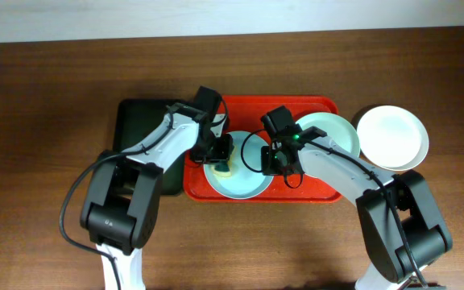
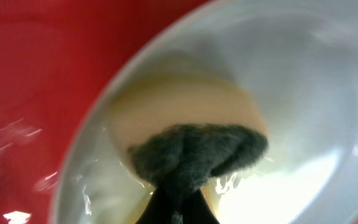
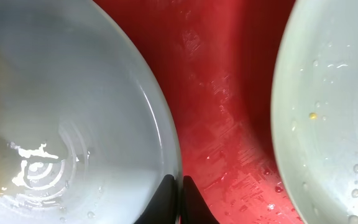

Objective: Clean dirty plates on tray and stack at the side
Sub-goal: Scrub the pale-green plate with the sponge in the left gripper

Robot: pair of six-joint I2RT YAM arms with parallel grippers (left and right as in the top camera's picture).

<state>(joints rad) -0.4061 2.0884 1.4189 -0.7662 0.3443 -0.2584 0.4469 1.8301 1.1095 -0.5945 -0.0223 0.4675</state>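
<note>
On the large red rectangular plastic tray [image 1: 248, 106] lies the round pale blue plate [image 1: 244, 184], judged mid-scrub: its rim is pinched by the right end effector [image 3: 179, 190], and a yellow-green sponge [image 2: 191, 146] is clenched in the left end effector [image 1: 220, 155]. Next, firm wiping strokes are called for.

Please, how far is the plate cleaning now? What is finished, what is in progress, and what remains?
Done: the white plate lies on the table beside the red tray and looks clean. In hand: the left fingers press a sponge onto the pale blue plate while the right fingers pinch its rim. Left: the mint green plate sits on the tray with a yellow speck; nothing is stacked yet.
</note>
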